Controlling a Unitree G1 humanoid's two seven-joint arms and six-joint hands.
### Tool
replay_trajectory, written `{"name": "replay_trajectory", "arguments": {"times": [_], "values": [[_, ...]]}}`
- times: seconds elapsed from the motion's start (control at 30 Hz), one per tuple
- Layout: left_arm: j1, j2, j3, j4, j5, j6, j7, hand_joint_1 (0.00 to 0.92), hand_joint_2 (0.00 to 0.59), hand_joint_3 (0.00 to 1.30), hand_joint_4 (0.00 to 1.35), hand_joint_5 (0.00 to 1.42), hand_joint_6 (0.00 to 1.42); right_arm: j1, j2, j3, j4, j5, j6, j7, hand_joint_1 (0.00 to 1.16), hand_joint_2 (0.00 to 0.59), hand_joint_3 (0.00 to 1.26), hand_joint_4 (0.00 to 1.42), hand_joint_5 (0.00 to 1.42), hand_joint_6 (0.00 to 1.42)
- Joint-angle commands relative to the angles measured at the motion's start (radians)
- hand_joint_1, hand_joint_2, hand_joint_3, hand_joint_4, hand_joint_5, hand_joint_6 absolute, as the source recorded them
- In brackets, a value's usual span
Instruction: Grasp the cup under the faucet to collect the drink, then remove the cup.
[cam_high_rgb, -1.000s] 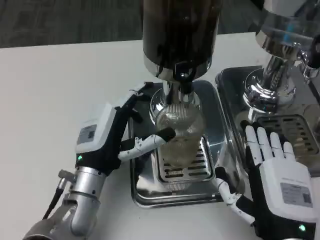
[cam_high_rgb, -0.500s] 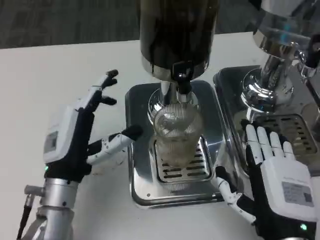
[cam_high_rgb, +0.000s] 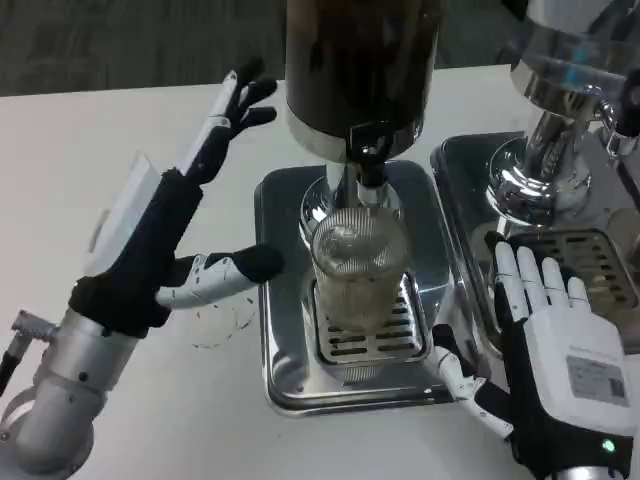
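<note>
Left hand (cam_high_rgb: 165, 235) pulled back from cup (cam_high_rgb: 358, 270), fingers spread, holding nothing. Cup under faucet (cam_high_rgb: 368, 165), ungrasped; removal pending. Right hand (cam_high_rgb: 550, 350) flat, spread.

White table (cam_high_rgb: 90, 130) fills most of view, plain matte top. Grey carpet floor (cam_high_rgb: 130, 45) beyond far edge, dark, fine speckled weave. Second shiny metal dispenser (cam_high_rgb: 560, 110) at right on own metal tray (cam_high_rgb: 470, 160). Bright reflections on chrome; light even, soft shadows.
</note>
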Motion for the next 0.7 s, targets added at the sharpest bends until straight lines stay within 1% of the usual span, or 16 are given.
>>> {"name": "replay_trajectory", "arguments": {"times": [0.03, 0.3, 0.5, 0.57, 0.7], "values": [[-0.024, -0.011, 0.008, -0.042, -0.035, -0.011, -0.097, 0.000, 0.019, 0.00, 0.00, 0.10, 0.11, 0.001, -0.005, 0.000, 0.013, -0.004, -0.003, -0.002, 0.26, 0.406, 0.00, 0.00, 0.00, 0.00], [-0.064, -0.076, 0.005, -0.026, -0.109, -0.002, -0.225, 0.000, 0.032, 0.01, 0.00, 0.10, 0.11, 0.006, 0.003, 0.000, 0.013, -0.011, 0.004, -0.009, 0.27, 0.418, 0.00, 0.00, 0.00, 0.00], [-0.095, -0.117, 0.009, 0.009, -0.104, -0.006, -0.279, 0.000, 0.045, 0.04, 0.00, 0.10, 0.10, 0.014, 0.009, -0.003, 0.011, -0.012, 0.009, -0.017, 0.27, 0.421, 0.01, 0.00, 0.00, 0.00], [-0.112, -0.131, 0.010, 0.040, -0.104, -0.001, -0.293, 0.000, 0.048, 0.05, 0.00, 0.10, 0.10, 0.015, 0.012, -0.003, 0.011, -0.012, 0.011, -0.019, 0.27, 0.421, 0.01, 0.00, 0.00, 0.00], [-0.133, -0.146, 0.011, 0.083, -0.095, -0.015, -0.316, 0.000, 0.058, 0.07, 0.00, 0.12, 0.10, 0.018, 0.016, -0.004, 0.013, -0.011, 0.013, -0.022, 0.27, 0.422, 0.01, 0.00, 0.00, 0.00]]}}
